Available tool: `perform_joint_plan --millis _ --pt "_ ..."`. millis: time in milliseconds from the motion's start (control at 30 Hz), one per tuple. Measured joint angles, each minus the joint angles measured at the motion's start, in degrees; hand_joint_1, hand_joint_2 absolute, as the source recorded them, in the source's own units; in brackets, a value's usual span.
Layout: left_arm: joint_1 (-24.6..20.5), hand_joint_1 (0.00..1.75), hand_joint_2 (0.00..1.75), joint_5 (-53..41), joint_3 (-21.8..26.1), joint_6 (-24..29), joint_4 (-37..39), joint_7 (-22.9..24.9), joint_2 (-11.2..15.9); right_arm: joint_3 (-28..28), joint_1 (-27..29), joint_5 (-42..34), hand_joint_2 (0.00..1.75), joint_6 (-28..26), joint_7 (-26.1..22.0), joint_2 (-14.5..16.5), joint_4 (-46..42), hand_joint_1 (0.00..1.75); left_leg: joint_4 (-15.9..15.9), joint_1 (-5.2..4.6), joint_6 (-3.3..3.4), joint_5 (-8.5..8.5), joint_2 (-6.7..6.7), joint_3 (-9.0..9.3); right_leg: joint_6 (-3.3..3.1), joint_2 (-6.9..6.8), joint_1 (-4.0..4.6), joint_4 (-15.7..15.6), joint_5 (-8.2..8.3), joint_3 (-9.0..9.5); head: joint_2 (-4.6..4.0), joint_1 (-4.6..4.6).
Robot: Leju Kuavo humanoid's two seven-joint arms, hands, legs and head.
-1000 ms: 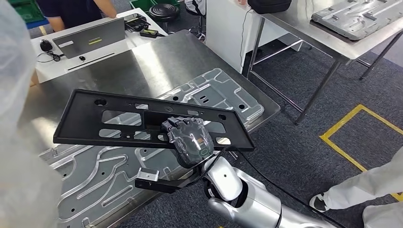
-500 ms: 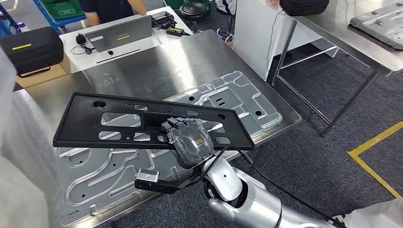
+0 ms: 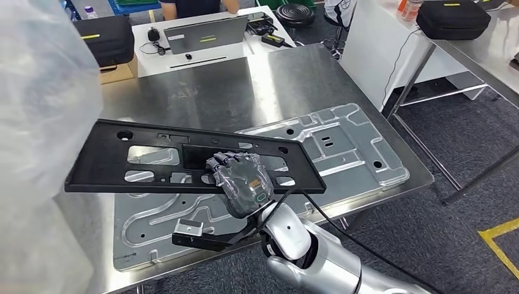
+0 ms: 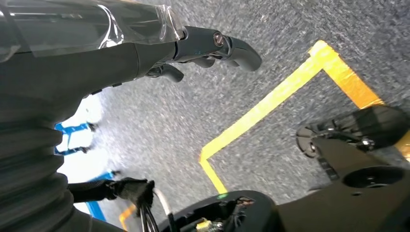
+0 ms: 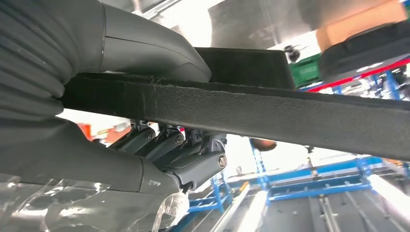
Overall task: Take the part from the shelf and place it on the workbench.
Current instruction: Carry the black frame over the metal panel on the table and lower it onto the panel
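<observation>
right hand (image 3: 243, 184) grips the black part (image 3: 153, 160) at its near edge, held level above the table (image 3: 245, 92) | left hand (image 4: 212, 46) hangs over the floor, fingers loosely curled, holding nothing | silver plate (image 3: 343, 153) lies on the table beneath; laptop (image 3: 205, 33) beyond

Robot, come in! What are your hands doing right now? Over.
Right robot hand grips black panel, held above workbench. Left robot hand hangs empty over floor. Silver plate lies below panel.
</observation>
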Motion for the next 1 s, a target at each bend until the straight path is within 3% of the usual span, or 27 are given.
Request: perform_joint_plan --millis 33,67,133,200,267,400,567,667,800,1000 --pt "0.04 0.00 1.75 0.00 0.00 0.00 0.00 0.00 -0.03 0.01 0.07 -0.04 1.75 0.00 0.00 -0.05 0.04 1.75 0.03 0.04 -0.01 -0.05 -0.66 0.06 0.07 0.06 -0.06 1.38 0.13 -0.99 -0.01 0.02" --pt "0.12 0.00 1.75 0.00 0.00 0.00 0.00 0.01 -0.04 0.01 0.13 -0.12 1.75 0.00 -0.01 -0.09 0.05 1.75 0.08 0.10 -0.08 -0.12 -1.26 0.15 0.11 0.07 -0.16 0.42 1.38 -0.85 -0.01 0.03" --pt "0.22 0.00 1.75 -0.02 0.00 0.01 0.00 0.01 -0.07 0.01 0.16 -0.39 1.75 0.01 -0.11 -0.14 0.06 1.75 0.39 0.31 -0.51 -0.54 -2.40 0.42 0.26 0.37 -0.48 -7.50 6.06 2.43 -0.01 0.05" --pt "0.20 0.00 1.75 -0.10 0.00 0.09 0.00 0.04 -0.08 0.02 0.12 -0.79 1.75 0.08 -0.27 -0.13 0.07 1.75 0.97 0.25 -1.17 -1.06 -3.16 0.31 0.21 1.14 -0.68 -14.26 8.86 5.41 0.00 0.15" --pt "0.29 0.00 1.75 -0.38 -0.01 0.39 0.00 0.28 -0.04 0.05 0.17 -1.12 1.75 0.15 -0.33 -0.07 0.08 1.75 1.29 0.13 -1.36 -1.34 -3.39 0.00 -0.25 1.55 -0.59 -15.48 9.01 5.77 0.01 0.19" --pt "0.53 0.00 1.75 -0.83 -0.02 0.76 0.00 0.80 -0.01 0.08 0.19 -1.42 1.75 0.24 -0.27 -0.05 0.08 1.75 1.12 0.22 -0.11 -1.29 -3.15 0.14 -0.64 1.63 -0.47 -15.56 9.15 5.60 0.01 0.14" --pt "0.52 0.00 1.75 -0.68 -0.02 0.72 0.00 0.74 -0.01 -0.02 0.19 -2.04 1.75 0.46 0.75 -0.15 0.38 1.75 0.64 0.34 -0.18 -1.23 -3.07 0.44 -1.09 1.72 -0.18 -15.54 9.02 5.64 0.02 0.13" --pt "0.55 0.00 1.75 -0.66 -0.02 0.72 0.00 0.70 -0.01 -0.46 0.19 -2.21 1.75 0.50 2.20 -0.66 0.73 1.75 0.58 0.42 -0.61 -1.22 -3.07 0.44 -1.20 1.72 -0.05 -15.51 8.98 5.64 0.02 0.13" --pt "0.71 0.00 1.75 -0.66 -0.02 0.71 0.00 0.68 -0.01 -1.73 0.19 -1.91 1.75 0.98 3.79 -1.98 1.13 1.75 0.50 0.53 -1.97 -1.27 -3.06 0.45 -1.26 1.72 0.01 -15.48 8.96 5.65 0.01 0.13" --pt "0.87 0.00 1.75 -0.63 -0.02 0.54 0.00 0.19 -0.01 -2.79 0.18 0.04 1.75 5.23 4.92 -4.35 1.17 1.75 0.60 0.38 -2.18 -1.28 -3.06 0.40 -1.29 1.69 -0.15 -15.51 8.99 5.72 0.02 0.14"
